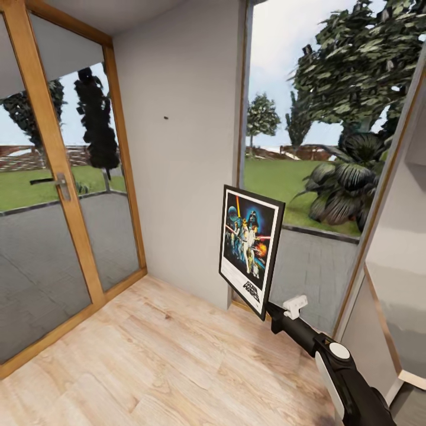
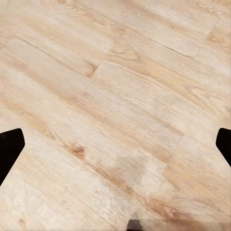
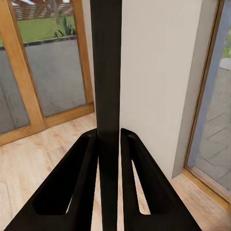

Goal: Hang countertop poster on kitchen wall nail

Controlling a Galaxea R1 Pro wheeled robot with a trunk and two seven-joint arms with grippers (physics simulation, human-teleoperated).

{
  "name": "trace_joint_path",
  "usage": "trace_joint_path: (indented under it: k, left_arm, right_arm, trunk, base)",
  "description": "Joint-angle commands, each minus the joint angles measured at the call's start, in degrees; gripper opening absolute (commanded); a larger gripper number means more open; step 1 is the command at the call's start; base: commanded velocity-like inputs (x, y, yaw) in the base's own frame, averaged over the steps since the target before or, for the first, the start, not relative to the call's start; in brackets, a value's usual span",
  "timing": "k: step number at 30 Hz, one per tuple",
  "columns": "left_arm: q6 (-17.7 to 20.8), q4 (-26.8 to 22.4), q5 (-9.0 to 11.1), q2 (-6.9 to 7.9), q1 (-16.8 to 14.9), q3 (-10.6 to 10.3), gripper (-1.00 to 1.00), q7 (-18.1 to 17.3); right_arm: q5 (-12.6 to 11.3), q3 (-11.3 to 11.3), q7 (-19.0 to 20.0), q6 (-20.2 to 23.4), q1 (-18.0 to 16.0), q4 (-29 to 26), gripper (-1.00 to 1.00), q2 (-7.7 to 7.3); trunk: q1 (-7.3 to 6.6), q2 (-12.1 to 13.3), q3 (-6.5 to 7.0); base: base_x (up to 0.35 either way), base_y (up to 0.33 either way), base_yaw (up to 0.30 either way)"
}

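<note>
Edge-on, poster (image 3: 107, 72) in right gripper (image 3: 109, 139)

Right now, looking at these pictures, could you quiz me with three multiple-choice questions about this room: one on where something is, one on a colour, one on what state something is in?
1. Where is the nail?
A. On the grey wall, higher than the poster
B. On the wooden door frame
C. On the floor

2. What colour is the poster's frame?
A. White
B. Black
C. Gold

3. What is the right tool doing?
A. Hanging open over the floor
B. Shut on the poster's edge
C. Pressed against the window

Answers:
1. A: the head view shows a small dark speck on the plain grey wall, up and to the left of the poster.
2. B: a black frame surrounds a white inner border.
3. B: the right wrist view shows both fingers close against the poster's thin black edge.
</note>
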Motion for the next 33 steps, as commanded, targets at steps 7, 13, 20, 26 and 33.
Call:
trace_joint_path:
  k: [7,13,20,26,33]
  left_arm:
    - [-0.1,-0.1,0.0,-0.03,0.0,0.1,1.0,-0.1]
    - [-0.1,-0.1,0.0,0.0,0.0,0.1,1.0,-0.1]
    - [-0.1,-0.1,0.0,-0.03,0.0,0.1,1.0,-0.1]
    - [-0.1,-0.1,0.0,-0.02,0.0,0.1,1.0,-0.1]
    - [-0.1,-0.1,0.0,0.0,0.0,0.1,1.0,-0.1]
  right_arm:
    - [-0.2,-0.1,0.4,0.1,-0.1,0.0,-1.0,0.01]
    - [-0.2,-0.1,0.4,0.0,-0.1,0.0,-1.0,0.01]
    - [-0.2,-0.1,0.4,0.0,0.0,0.2,-1.0,0.01]
    - [-0.2,-0.1,0.4,0.0,0.0,0.8,-1.0,0.01]
    - [-0.2,-0.1,0.4,-0.1,0.0,1.1,-1.0,0.01]
  trunk:
    - [-1.53,2.8,1.19]
    - [-2.85,5.2,2.27]
    - [-4.39,8.0,3.53]
    - [-5.71,10.4,4.61]
    - [-7.25,13.2,5.86]
  base:
    - [0.0,0.0,0.0]
    - [0.0,0.0,0.0]
    - [0.0,0.0,0.0]
    - [0.0,0.0,0.0]
    - [0.0,0.0,0.0]
